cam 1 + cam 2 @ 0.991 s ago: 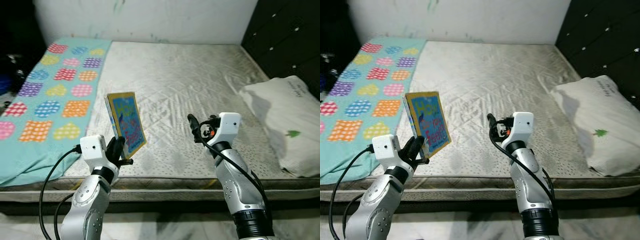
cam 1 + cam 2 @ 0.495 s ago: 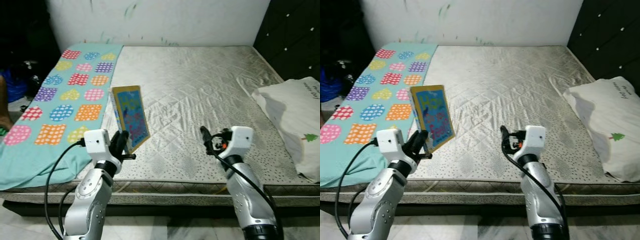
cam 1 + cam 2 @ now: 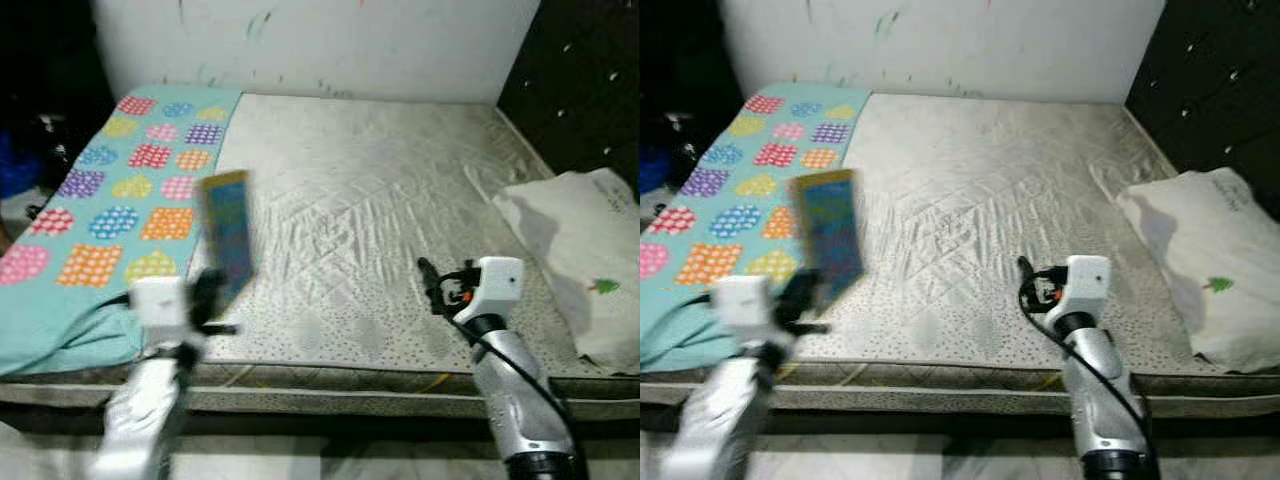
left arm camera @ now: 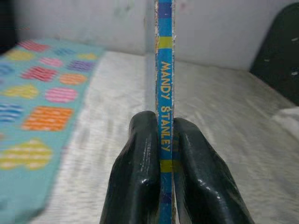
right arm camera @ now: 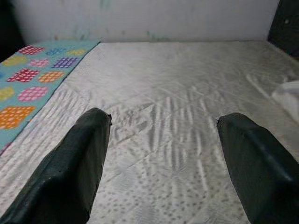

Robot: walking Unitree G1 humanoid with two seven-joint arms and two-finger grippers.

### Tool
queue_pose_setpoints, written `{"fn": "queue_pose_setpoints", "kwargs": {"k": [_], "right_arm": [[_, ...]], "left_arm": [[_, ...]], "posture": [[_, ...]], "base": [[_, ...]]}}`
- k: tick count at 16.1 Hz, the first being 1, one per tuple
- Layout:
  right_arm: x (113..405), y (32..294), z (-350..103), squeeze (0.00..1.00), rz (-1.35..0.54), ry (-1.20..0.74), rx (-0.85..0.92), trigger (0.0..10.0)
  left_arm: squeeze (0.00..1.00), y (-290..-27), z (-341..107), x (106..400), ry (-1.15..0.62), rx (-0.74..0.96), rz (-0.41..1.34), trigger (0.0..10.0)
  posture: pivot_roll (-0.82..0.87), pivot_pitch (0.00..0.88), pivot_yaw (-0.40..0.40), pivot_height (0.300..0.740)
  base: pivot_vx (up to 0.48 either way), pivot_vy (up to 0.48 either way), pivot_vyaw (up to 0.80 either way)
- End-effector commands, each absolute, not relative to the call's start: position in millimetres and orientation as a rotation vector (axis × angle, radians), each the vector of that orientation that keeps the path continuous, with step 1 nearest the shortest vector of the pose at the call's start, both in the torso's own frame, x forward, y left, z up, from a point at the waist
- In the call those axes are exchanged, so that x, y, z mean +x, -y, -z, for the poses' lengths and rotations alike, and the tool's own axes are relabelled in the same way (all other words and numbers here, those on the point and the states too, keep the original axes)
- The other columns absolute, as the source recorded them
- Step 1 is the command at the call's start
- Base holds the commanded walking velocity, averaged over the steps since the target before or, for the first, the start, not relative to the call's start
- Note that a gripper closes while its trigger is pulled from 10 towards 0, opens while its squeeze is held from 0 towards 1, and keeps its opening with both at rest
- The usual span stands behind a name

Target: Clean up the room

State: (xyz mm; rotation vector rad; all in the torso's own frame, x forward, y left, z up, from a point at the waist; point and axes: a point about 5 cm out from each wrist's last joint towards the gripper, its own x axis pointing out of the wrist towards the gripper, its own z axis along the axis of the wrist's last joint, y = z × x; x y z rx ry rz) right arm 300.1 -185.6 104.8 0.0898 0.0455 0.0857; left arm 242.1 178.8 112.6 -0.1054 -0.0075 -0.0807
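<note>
— Can you read anything on that book (image 4: 165,93) from where you stand?

— The spine, yes: blue with yellow bands, and "MANDY STANLEY" running down it in yellow letters. The left gripper (image 4: 162,140) has its two black fingers (image 4: 140,172) clamped on the lower spine, one each side, holding the book upright on edge above the near left of the mattress (image 3: 370,200).

— And the cover?

— Too blurred now. In the head views the book (image 3: 227,240) and the left arm are smeared; half a second ago the cover faced me, a blue picture in a yellow border, and now it stands more edge-on. The whole scene has slid a bit too, so the head has turned.

— The other arm?

— The right gripper (image 5: 163,140) hovers over the front edge of the mattress, fingers spread wide apart, nothing between them. It reads much as it did a moment ago.

— What else is on the bed?

— A teal blanket (image 3: 110,190) with coloured patches, out at ten o'clock from the book, and a white pillow (image 3: 585,250) with a small green tree printed on it at three o'clock, by the dark headboard (image 3: 580,80).
</note>
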Motion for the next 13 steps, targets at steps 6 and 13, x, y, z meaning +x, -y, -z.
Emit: {"fn": "queue_pose_setpoints", "kwargs": {"k": [6, 13], "right_arm": [[297, 186, -102, 0.0, -0.128, -0.076, 0.079, 10.0], [302, 180, -105, 0.0, -0.111, -0.061, 0.111, 10.0]], "left_arm": [[0.0, -193, -115, 191, -0.004, 0.007, 0.011, 10.0], [0.0, -178, -127, 202, 0.081, 0.026, -0.046, 10.0]], "posture": [[0.07, 0.039, -0.142, 0.74], [0.04, 0.044, -0.119, 0.74]], "base": [[0.0, 0.0, 0.0], [0.0, 0.0, 0.0]]}}
